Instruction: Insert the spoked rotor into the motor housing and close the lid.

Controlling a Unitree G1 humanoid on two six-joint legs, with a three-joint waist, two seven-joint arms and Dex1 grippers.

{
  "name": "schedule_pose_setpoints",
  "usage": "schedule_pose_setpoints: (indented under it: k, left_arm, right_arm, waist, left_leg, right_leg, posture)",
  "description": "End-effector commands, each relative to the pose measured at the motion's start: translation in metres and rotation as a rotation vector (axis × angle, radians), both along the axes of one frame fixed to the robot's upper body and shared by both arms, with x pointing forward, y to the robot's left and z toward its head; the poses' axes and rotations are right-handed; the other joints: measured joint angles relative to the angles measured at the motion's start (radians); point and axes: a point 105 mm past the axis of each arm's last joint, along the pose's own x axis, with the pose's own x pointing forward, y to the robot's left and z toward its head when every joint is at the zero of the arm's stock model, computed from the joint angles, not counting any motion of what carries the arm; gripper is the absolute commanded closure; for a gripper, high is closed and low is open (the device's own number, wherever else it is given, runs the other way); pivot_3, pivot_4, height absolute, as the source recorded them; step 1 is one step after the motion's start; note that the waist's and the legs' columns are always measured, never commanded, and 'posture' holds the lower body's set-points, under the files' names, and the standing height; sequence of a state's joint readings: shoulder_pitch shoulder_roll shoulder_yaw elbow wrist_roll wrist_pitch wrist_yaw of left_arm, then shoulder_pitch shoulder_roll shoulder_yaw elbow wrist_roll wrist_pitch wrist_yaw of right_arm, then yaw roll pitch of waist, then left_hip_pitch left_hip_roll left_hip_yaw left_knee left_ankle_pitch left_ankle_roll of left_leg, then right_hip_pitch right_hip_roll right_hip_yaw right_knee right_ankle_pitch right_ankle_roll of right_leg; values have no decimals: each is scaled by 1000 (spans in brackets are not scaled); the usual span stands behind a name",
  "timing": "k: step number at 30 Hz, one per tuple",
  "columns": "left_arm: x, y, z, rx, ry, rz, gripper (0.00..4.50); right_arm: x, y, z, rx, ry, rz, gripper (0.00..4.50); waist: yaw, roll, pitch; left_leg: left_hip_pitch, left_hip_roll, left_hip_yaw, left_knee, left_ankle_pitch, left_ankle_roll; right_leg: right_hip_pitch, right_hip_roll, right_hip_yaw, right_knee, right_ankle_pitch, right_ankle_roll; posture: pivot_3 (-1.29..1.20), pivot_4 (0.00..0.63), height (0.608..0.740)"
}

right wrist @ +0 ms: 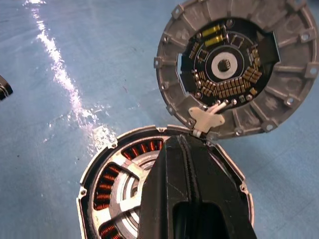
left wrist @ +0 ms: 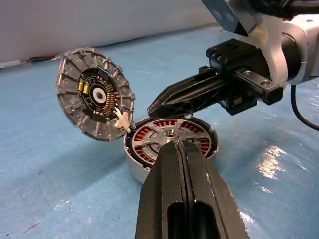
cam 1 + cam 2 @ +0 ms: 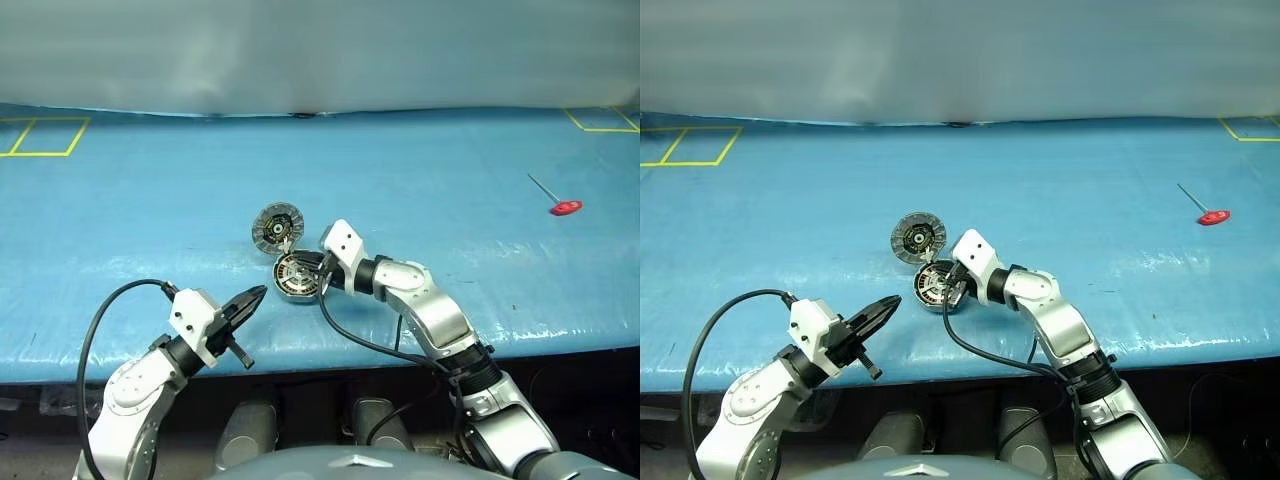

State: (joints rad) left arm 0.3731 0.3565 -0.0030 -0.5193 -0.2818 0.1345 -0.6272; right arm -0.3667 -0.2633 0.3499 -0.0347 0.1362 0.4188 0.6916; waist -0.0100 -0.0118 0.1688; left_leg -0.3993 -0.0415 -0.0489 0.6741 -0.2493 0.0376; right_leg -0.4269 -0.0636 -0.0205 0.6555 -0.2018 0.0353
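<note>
Silver spoked rotor (image 2: 172, 135) seated in motor housing (image 2: 137, 167), lid (image 2: 94, 93) open, both grippers closed empty.

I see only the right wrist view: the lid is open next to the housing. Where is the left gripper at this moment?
Observer: The left gripper is shut and hovers over the near edge of the table, apart from the motor housing.
Operator: Does the lid lie flat?
Observer: No. The lid stands tilted on its edge just behind the housing, with its dark face toward the robot.
Operator: Is there something else on the table?
Observer: Yes, a red-handled tool lies far off on the robot's right.
</note>
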Motion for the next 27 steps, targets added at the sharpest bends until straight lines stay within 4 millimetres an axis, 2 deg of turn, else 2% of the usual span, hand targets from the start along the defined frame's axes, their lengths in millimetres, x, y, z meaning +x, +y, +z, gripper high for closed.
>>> schedule_pose_setpoints:
  k: [1,7,13,19,22,27]
  left_arm:
    - [-4,-2,-3,-17,-19,14,4488]
    - [-8,-6,-11,-45,4,18,4488]
    - [-7,-8,-10,-50,-2,17,4488]
    - [-6,-9,-10,-36,-2,11,4488]
    - [-4,-8,-10,-32,-4,13,4488]
    - [-2,-7,-9,-32,-9,18,4488]
  right_arm:
    - [-4,0,-11,-22,40,7,4500]
    - [-11,-3,-36,-127,91,10,4500]
    - [-12,2,-34,-122,92,29,4500]
    - [-14,1,-42,-178,92,58,4500]
    - [-9,1,-31,-167,57,62,4500]
    - [0,2,2,-134,-48,80,4500]
  waist:
    - [-1,0,0]
    - [-1,1,-1]
    - [-3,1,-4]
    - [-4,2,-8]
    - [-3,3,-9]
    - [-2,3,-9]
  left_leg:
    - [0,0,0,0,0,0]
    - [4,1,0,-1,0,0]
    - [5,3,0,-5,0,0]
    - [6,3,0,-11,0,0]
    - [6,3,0,-12,0,0]
    - [6,3,0,-11,0,0]
  right_leg:
    - [0,0,0,0,0,0]
    - [0,0,0,-1,-1,0]
    - [2,1,-5,-10,0,1]
    - [4,1,-6,-11,0,0]
    - [4,1,-7,-11,0,-1]
    - [3,1,-7,-12,0,0]
  posture:
    - [0,150,740]
    - [0,150,740]
    - [0,150,740]
    - [0,150,740]
    - [0,150,740]
    - [0,150,740]
